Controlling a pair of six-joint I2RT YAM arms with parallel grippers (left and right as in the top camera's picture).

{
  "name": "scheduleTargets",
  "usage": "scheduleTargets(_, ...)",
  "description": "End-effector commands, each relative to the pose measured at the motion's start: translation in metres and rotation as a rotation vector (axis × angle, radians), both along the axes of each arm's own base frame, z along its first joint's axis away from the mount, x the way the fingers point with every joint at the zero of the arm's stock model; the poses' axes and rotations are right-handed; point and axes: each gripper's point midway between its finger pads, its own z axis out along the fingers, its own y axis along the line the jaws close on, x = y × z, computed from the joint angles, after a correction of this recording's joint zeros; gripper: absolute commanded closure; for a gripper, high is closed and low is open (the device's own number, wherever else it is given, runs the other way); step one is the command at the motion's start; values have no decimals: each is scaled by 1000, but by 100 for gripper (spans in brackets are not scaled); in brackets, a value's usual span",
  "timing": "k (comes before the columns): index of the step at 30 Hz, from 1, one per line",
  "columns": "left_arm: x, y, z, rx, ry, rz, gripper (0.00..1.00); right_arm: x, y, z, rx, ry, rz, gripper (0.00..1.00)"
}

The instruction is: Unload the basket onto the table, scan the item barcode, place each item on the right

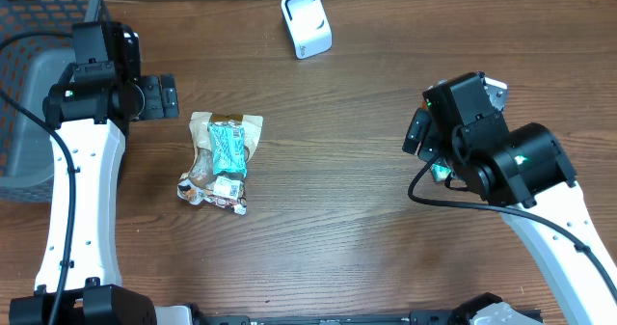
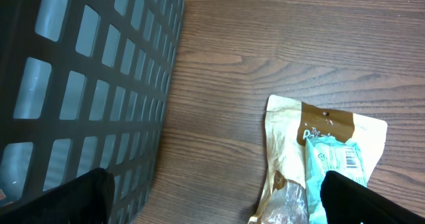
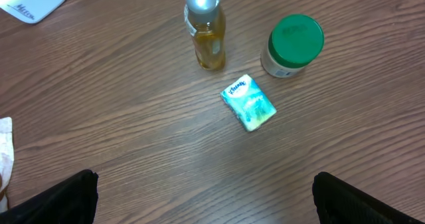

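Jaws wide and empty on both sides — the left gripper (image 2: 216, 207) hangs between basket (image 2: 99, 84) and the snack packets (image 1: 222, 161) lying left of centre, their lower ends cut off in its view, the right gripper (image 3: 206, 207) over a tissue pack (image 3: 248, 102) its arm mostly hides from overhead — scanner (image 1: 307, 23) well apart.

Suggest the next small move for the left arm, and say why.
Probably lower the left gripper toward the teal plastic packet lying on the tan paper pouch. Its jaws stand open and empty, the packet's barcode faces up, and nothing is in front of the white box-shaped scanner yet.
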Motion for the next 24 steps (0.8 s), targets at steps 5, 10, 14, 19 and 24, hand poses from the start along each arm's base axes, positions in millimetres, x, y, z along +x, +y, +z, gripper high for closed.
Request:
scheduleTargets(5, 3, -1, 15, 19, -36, -19, 0, 1, -4, 8, 0, -32, -17, 0)
scheduleTargets(10, 20, 0, 28, 26, -127, -21, 0, 1, -4, 8, 0, -32, -17, 0)
scheduleTargets(14, 31, -6, 35, 0, -178, -45, 0, 1, -4, 8, 0, -32, -17, 0)
scheduleTargets(19, 35, -51, 35, -284, -210, -99, 0, 1, -3, 8, 0, -32, -17, 0)
scheduleTargets(24, 27, -92, 39, -590, -181, -93, 0, 1, -4, 8, 0, -32, -17, 0)
